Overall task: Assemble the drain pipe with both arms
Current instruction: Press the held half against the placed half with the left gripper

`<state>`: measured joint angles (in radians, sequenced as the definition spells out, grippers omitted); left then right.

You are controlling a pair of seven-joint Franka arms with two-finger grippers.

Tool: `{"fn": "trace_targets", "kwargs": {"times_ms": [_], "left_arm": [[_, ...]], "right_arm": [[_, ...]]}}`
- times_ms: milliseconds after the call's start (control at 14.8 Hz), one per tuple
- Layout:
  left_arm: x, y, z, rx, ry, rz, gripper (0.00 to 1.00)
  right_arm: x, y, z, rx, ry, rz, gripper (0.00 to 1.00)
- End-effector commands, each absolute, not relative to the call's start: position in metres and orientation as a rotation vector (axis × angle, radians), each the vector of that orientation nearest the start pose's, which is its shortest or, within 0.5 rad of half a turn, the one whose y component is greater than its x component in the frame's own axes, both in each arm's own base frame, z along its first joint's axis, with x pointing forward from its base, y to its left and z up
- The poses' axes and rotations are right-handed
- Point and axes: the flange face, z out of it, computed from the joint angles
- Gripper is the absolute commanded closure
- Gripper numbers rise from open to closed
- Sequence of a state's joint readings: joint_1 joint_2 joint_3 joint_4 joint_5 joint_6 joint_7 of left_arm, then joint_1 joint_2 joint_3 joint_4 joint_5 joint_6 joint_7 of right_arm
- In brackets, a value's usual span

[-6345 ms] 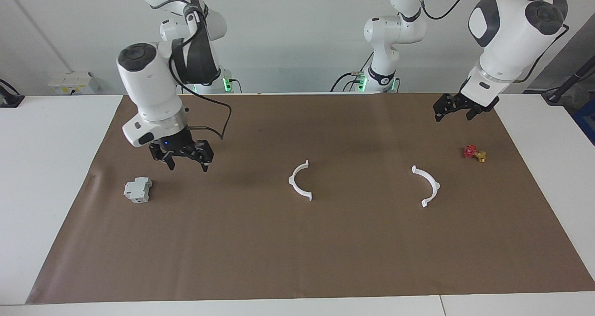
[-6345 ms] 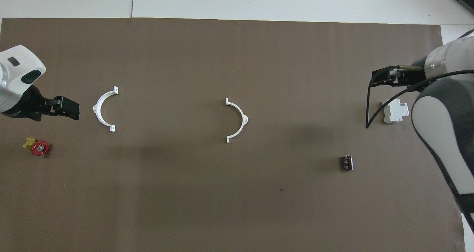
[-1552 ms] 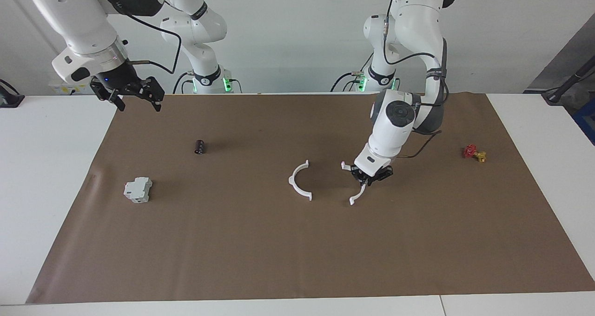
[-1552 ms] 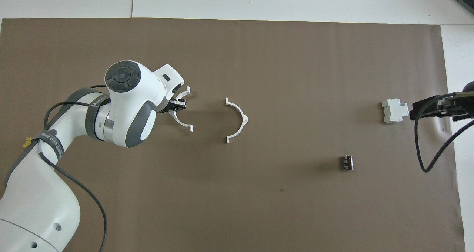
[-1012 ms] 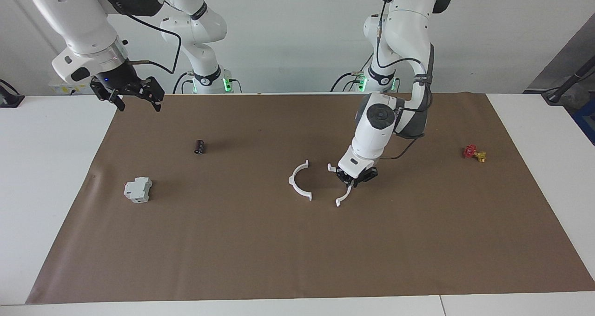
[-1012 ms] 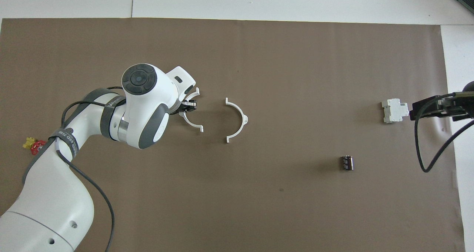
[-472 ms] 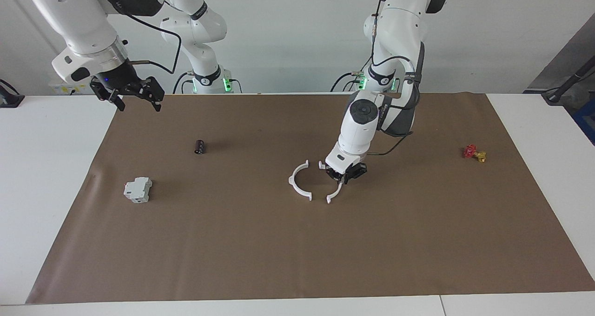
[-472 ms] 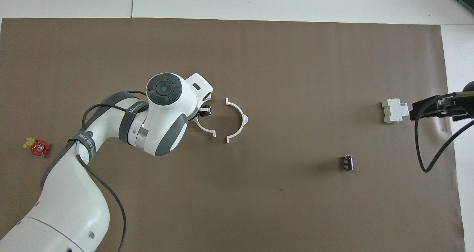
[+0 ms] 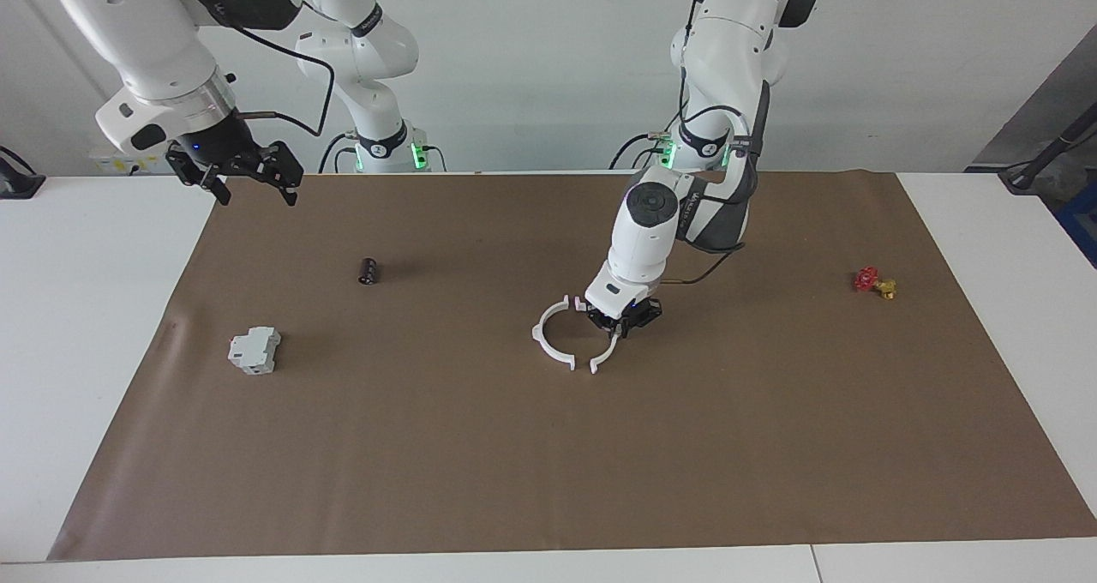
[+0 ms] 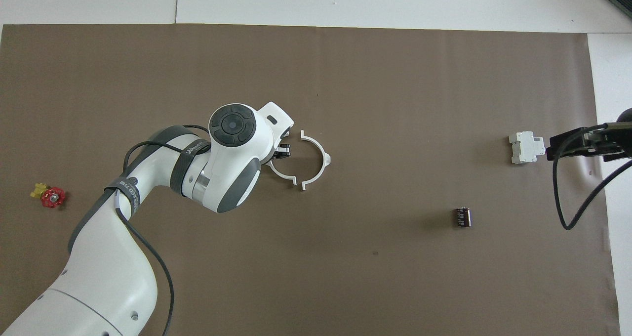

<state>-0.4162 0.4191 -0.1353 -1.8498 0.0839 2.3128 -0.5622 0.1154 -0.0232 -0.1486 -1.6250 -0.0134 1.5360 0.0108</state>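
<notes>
My left gripper (image 9: pixel 623 321) pinches held half-ring (image 9: pixel 605 353) at frame centre, just beside resting half-ring (image 9: pixel 548 333), open sides facing. Gap at tabs small (facing view shows it; overhead hides farther tab under wrist). Right gripper (image 9: pixel 254 179) spread, waiting upper left, well apart.

Held half-ring (image 10: pixel 283 172) partly covered by left arm's wrist housing (image 10: pixel 232 158) (overhead view), right arm (image 10: pixel 605 141) cut off at frame edge, capacitor (image 10: pixel 462 217) markings illegible.
</notes>
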Motion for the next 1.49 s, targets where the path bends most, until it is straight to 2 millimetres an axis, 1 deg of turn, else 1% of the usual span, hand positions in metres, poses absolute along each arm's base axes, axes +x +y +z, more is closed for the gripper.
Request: {"fn": "trace_targets", "kwargs": {"times_ms": [0, 135, 1012, 1080, 1418], "left_arm": [[0.556, -0.339, 0.298, -3.124, 0.014, -0.142, 1.00], [0.553, -0.344, 0.296, -3.123, 0.019, -0.143, 1.00], [0.551, -0.348, 0.299, -3.120, 0.038, -0.141, 1.00], [0.548, -0.351, 0.299, -3.119, 0.049, -0.142, 1.00], [0.548, -0.351, 0.297, -3.114, 0.067, -0.135, 1.00]], "right_arm": [[0.536, -0.020, 0.612, -3.125, 0.040, 0.103, 0.00], [0.536, -0.020, 0.612, -3.125, 0.040, 0.103, 0.00], [0.536, -0.020, 0.612, -3.125, 0.040, 0.103, 0.00], [0.536, -0.020, 0.612, -3.124, 0.040, 0.106, 0.00], [0.536, -0.021, 0.612, -3.124, 0.040, 0.106, 0.00]]}}
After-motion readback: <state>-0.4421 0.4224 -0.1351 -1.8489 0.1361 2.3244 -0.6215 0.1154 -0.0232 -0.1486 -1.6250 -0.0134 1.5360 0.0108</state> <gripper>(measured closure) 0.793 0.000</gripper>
